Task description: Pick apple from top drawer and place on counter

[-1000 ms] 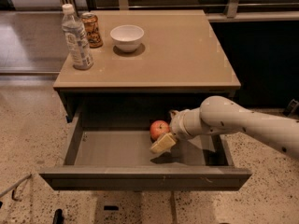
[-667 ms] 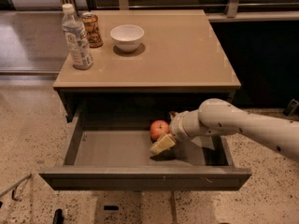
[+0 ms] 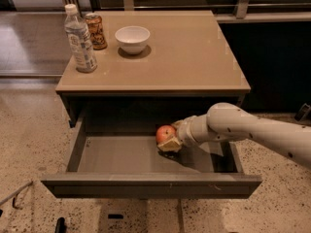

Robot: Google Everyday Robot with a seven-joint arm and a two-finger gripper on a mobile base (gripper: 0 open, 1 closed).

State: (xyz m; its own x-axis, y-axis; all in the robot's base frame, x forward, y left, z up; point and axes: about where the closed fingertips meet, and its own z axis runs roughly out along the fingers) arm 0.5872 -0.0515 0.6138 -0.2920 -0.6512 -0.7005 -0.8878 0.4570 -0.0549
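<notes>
The top drawer [image 3: 121, 157] is pulled open below the counter [image 3: 189, 57]. The red and yellow apple [image 3: 164, 131] rests on the drawer floor, right of the middle and towards the back. My gripper [image 3: 169, 136] reaches in from the right. One finger [image 3: 171, 145] lies against the front of the apple and the other sits behind it, so the gripper is closing around the apple. The white arm [image 3: 252, 130] crosses over the drawer's right side wall.
On the counter stand a clear water bottle [image 3: 80, 40] at the left edge, a brown can [image 3: 95, 31] behind it and a white bowl [image 3: 132, 38] at the back. Speckled terrazzo floor [image 3: 29, 135] surrounds the cabinet. A dark wall is at the right.
The front finger has crept slightly up against the apple. The apple and the arm have stayed in place.
</notes>
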